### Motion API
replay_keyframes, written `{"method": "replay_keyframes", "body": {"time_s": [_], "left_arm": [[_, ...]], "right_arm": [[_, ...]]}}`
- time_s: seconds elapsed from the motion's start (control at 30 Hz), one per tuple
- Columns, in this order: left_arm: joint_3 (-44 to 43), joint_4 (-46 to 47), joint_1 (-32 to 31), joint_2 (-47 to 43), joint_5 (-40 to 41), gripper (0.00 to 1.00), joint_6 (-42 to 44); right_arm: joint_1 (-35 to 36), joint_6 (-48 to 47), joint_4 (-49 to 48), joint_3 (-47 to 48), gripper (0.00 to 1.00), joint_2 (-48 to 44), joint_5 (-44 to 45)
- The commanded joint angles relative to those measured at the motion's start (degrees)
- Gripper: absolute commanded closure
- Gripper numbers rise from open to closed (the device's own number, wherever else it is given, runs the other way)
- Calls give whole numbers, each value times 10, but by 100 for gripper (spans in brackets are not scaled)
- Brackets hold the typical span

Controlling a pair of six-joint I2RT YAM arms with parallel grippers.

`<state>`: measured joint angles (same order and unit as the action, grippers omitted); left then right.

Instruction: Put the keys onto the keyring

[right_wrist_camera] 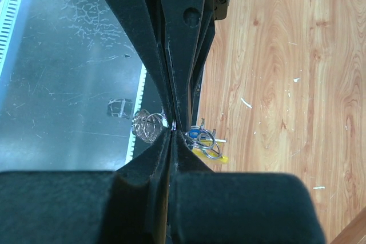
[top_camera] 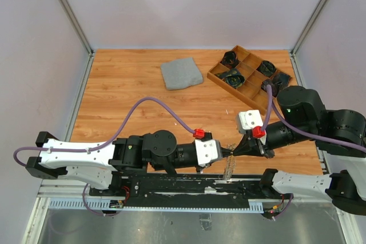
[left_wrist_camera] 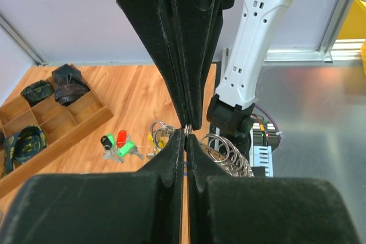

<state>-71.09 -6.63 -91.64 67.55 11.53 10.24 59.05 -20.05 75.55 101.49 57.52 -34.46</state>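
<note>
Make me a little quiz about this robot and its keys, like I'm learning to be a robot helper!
1. True or false: the left gripper and the right gripper are both pinched shut on the keyring.
2. What lies next to the wooden tray?
A. a grey cloth
B. a cup
C. a book
3. Fill the gap: in the left wrist view, the keys have green, yellow and ___ heads.

Key: 1 true; 2 A; 3 red.
</note>
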Motion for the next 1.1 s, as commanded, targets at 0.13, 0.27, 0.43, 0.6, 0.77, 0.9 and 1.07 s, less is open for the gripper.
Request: {"method": "replay_keyframes", "body": {"time_s": [0.13, 0.27, 0.43, 0.6, 0.77, 0.9, 1.07], "left_arm": [[17, 78, -2, -32, 2, 99, -4], [55, 150, -1, -66, 8, 99, -15], [102, 245, -1, -103, 5, 99, -23], [129, 304, -1, -121, 4, 99, -24], [134, 325, -1, -125, 2, 99, -22], [133, 332, -1, -122, 4, 100, -17], [130, 328, -1, -118, 5, 99, -15]], "right_arm": [[0, 0, -126, -37, 71, -59, 44], [0, 16, -276, -125, 68, -142, 86], [1, 54, -454, -229, 69, -217, 99], [0, 85, -538, -278, 69, -233, 70], [0, 99, -583, -304, 69, -229, 39], [0, 104, -613, -318, 69, -227, 14], [0, 110, -621, -323, 69, -227, -8]]}}
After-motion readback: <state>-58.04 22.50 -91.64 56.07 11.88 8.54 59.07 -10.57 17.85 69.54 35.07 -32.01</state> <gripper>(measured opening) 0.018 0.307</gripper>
